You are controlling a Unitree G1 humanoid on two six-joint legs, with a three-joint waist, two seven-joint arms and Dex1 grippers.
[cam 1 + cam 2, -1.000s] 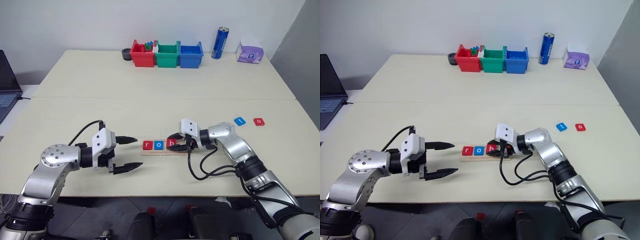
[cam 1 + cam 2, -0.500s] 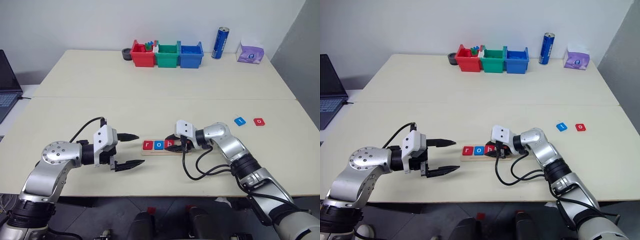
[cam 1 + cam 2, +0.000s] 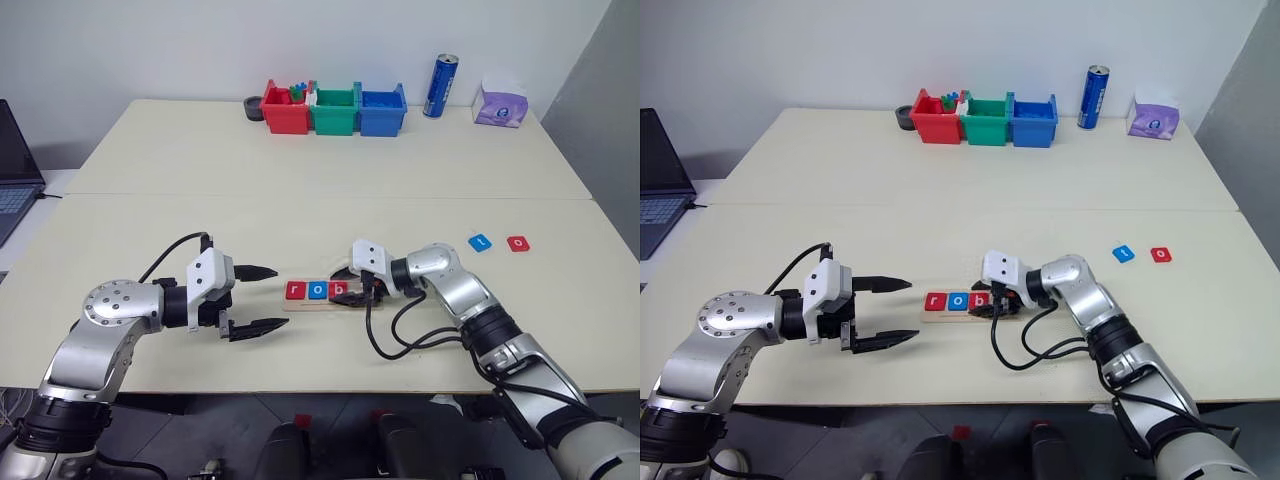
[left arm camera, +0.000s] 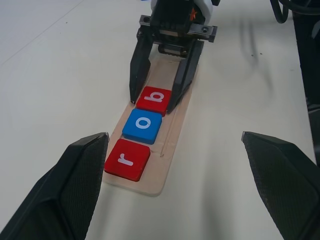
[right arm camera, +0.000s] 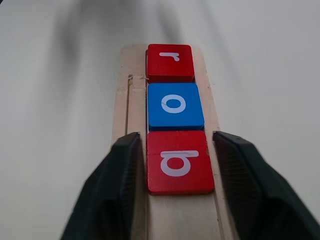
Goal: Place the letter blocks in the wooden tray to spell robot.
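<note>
While the right gripper [image 4: 159, 105] stands with its two black fingers a little apart on either side of the red b block [image 5: 179, 161], the block already lies flat in the wooden tray [image 4: 165, 160], touching the blue o block [image 4: 143, 126], which sits next to the red r block [image 4: 127, 159]. One finger seems very close to the b, or touching it, so if the gripper pulls away at an angle I think it can drag the b out of line or push the row. Two blocks remain on the table [image 3: 300, 210], well apart from the tray: a blue t block [image 3: 481, 242] and a red o block [image 3: 517, 242]. Taking the t first would spell the word wrongly. The left gripper [image 3: 262, 299] hovers beside the tray with fingers wide and holding nothing; a careless move could knock the light tray.
</note>
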